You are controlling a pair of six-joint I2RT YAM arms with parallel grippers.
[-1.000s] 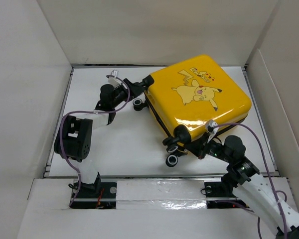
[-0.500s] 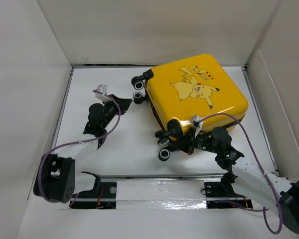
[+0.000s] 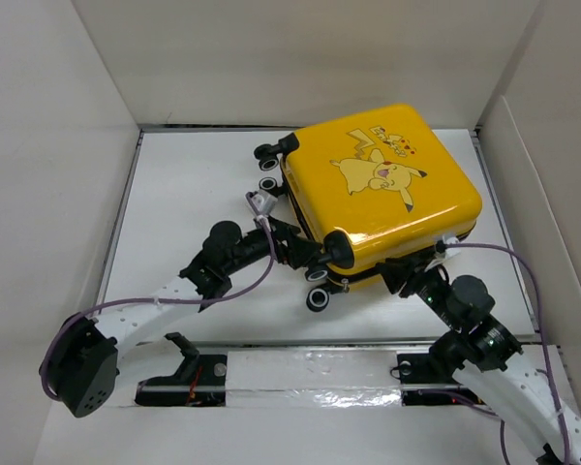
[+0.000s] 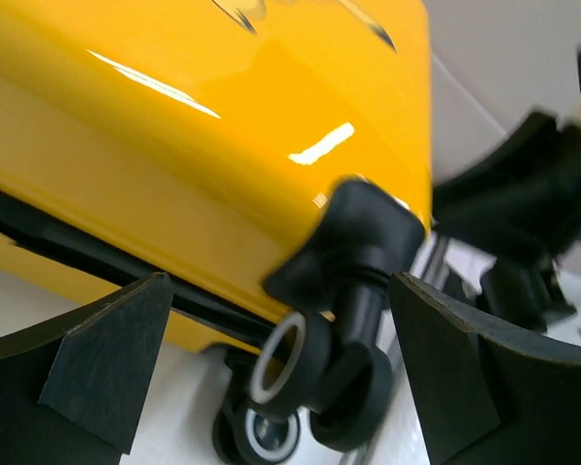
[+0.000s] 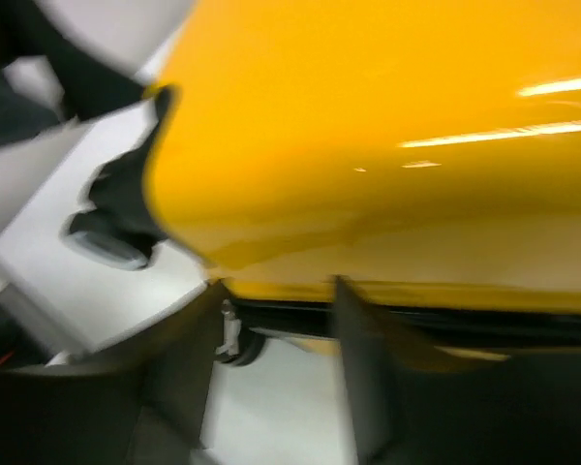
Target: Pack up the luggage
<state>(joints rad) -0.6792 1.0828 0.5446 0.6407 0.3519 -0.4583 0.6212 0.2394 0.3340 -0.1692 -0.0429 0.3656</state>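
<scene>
The luggage [image 3: 382, 184] is a shut yellow suitcase that lies flat with its Pikachu print up, at the back right of the white table. My left gripper [image 3: 305, 254] is open at its near left corner. In the left wrist view the black corner wheels [image 4: 310, 368] sit between the spread fingers [image 4: 87, 368], under the yellow shell [image 4: 174, 145]. My right gripper [image 3: 407, 276] is raised at the suitcase's near edge. The right wrist view is blurred: its fingers [image 5: 363, 368] stand apart, empty, facing the black zipper seam [image 5: 445, 325] under the shell [image 5: 368, 126].
White walls box in the table [image 3: 194, 194] on the left, back and right. A second pair of wheels [image 3: 268, 170] sticks out at the suitcase's far left corner. A small pale zipper pull [image 5: 229, 329] hangs at the seam. No garment shows.
My left arm has swung from the back left of the table to the suitcase's near left corner wheels. My right gripper has slid right along the near edge. The suitcase turned slightly earlier.
</scene>
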